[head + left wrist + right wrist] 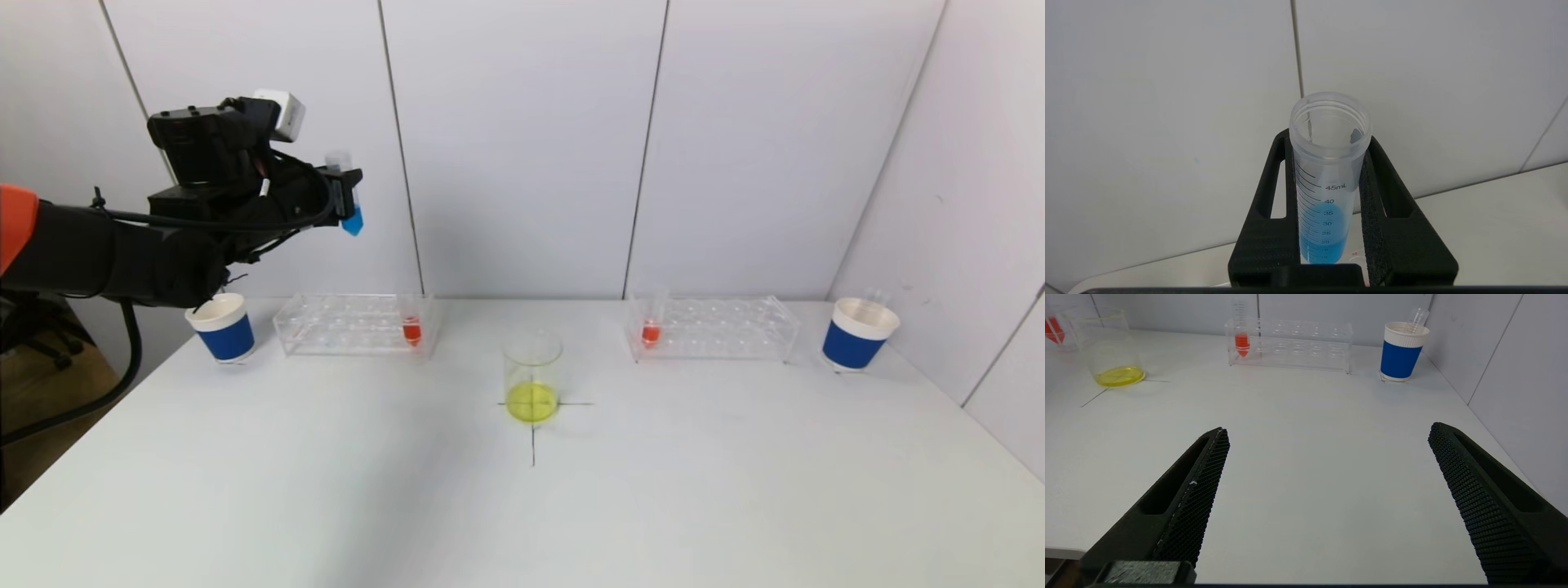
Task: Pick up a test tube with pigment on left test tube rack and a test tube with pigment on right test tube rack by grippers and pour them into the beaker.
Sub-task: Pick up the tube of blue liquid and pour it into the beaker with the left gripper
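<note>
My left gripper (343, 186) is raised high above the left test tube rack (326, 327) and is shut on an upright test tube with blue pigment (349, 196). In the left wrist view the black fingers (1392, 196) clamp that tube (1327, 183) on both sides. A tube with red pigment (411, 329) stands in the left rack. Another red tube (651, 331) stands in the right test tube rack (727, 328). The beaker (532, 384), holding yellow liquid, sits between the racks on a cross mark. My right gripper (1327, 433) is open over bare table, short of the right rack (1306, 345).
A blue and white paper cup (223, 328) stands left of the left rack. Another cup (859, 333) stands right of the right rack with an empty tube (1419, 318) in it. White walls close the back and the right side of the table (522, 506).
</note>
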Controlling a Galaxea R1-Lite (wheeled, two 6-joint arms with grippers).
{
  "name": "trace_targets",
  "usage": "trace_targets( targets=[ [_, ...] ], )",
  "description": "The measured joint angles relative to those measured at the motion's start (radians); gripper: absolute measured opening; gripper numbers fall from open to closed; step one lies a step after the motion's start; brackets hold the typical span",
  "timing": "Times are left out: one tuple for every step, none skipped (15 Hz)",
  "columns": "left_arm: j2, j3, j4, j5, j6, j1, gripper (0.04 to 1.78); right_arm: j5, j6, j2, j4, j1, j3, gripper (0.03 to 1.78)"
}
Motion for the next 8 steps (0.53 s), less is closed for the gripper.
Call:
trace_targets(
  targets=[
    [-0.005,-0.012,0.016,0.0,0.0,-0.014,0.44,0.0,0.0,0.0,0.0,0.0,0.0,1.77],
    [-0.008,-0.02,0.023,-0.001,0.001,-0.025,0.44,0.0,0.0,0.0,0.0,0.0,0.0,1.77],
    [-0.011,-0.026,0.028,-0.001,0.003,-0.037,0.44,0.0,0.0,0.0,0.0,0.0,0.0,1.77],
    [-0.012,-0.031,0.042,-0.001,0.003,-0.049,0.44,0.0,0.0,0.0,0.0,0.0,0.0,1.77],
    [-0.013,-0.036,0.056,-0.002,0.003,-0.062,0.44,0.0,0.0,0.0,0.0,0.0,0.0,1.77],
    [-0.013,-0.042,0.067,-0.002,0.003,-0.076,0.44,0.0,0.0,0.0,0.0,0.0,0.0,1.77],
    [-0.013,-0.05,0.077,-0.003,0.004,-0.093,0.44,0.0,0.0,0.0,0.0,0.0,0.0,1.77],
    [-0.013,-0.057,0.09,-0.003,0.009,-0.109,0.44,0.0,0.0,0.0,0.0,0.0,0.0,1.77]
  ],
)
